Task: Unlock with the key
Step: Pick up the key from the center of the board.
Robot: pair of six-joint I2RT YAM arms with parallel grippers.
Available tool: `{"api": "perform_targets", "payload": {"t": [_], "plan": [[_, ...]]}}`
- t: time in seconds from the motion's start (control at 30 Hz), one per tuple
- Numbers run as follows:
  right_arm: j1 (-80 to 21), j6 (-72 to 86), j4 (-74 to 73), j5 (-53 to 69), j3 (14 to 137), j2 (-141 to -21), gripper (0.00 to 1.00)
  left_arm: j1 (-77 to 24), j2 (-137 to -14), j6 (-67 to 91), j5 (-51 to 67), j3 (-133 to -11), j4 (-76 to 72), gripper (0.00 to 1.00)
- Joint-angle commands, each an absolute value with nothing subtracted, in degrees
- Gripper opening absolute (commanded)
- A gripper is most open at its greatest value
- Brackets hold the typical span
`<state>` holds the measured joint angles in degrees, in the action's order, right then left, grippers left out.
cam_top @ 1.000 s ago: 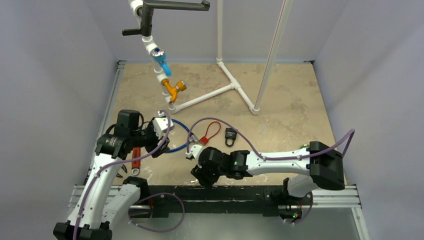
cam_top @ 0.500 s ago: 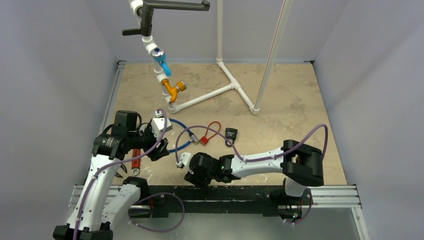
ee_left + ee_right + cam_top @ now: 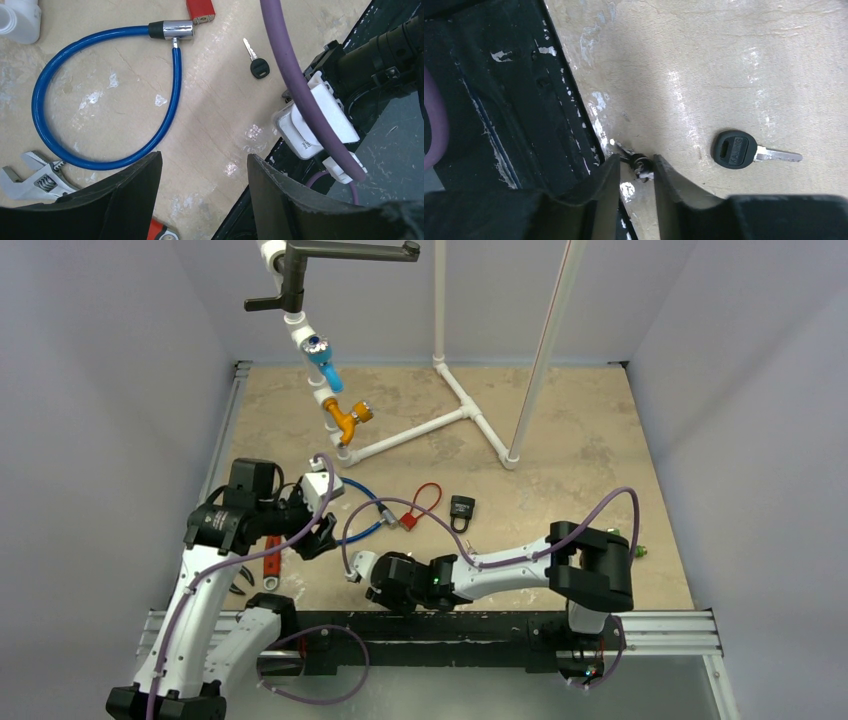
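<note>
A black-headed key lies flat on the table just right of my right gripper; it also shows in the left wrist view. My right gripper sits low at the table's near edge. Its jaws are narrowly closed around a small dark key. The black padlock lies farther back on the table. My left gripper is open and empty, hovering above the table by the blue cable lock; it is at the left in the top view.
A red padlock with a red cable loop lies beside the blue cable lock. A red-handled wrench lies near the left arm. A white pipe frame with valves stands behind. The black rail borders the near edge.
My right arm has moved slightly left and down toward the table. My left arm has barely moved.
</note>
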<state>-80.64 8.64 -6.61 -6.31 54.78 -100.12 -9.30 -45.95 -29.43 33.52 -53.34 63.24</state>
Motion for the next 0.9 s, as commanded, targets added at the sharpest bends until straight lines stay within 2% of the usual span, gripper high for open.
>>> {"api": "perform_targets", "payload": {"t": [0.0, 0.07, 0.13, 0.57, 0.87], "plan": [[-81.1, 8.7, -8.2, -10.1, 56.3, -100.9, 0.21, -8.7, -45.8, -27.9, 33.5, -55.9, 63.4, 0.63], [-81.0, 9.1, -9.3, -11.4, 56.5, -101.2, 0.08, -8.7, -45.8, -27.8, 33.5, -56.4, 63.2, 0.63], [-81.1, 9.5, -9.6, -13.0, 56.2, -100.8, 0.0, -8.8, -45.8, -28.0, 33.6, -56.8, 63.2, 0.63], [-80.9, 14.5, -7.4, -12.8, 53.9, -89.9, 0.0, -8.8, -44.6, -38.5, 42.6, -57.0, 67.6, 0.61], [-79.4, 17.2, -9.1, -12.3, 57.4, -79.6, 0.0, -9.3, -33.9, -54.3, 58.3, -49.6, 67.1, 0.58]]}}
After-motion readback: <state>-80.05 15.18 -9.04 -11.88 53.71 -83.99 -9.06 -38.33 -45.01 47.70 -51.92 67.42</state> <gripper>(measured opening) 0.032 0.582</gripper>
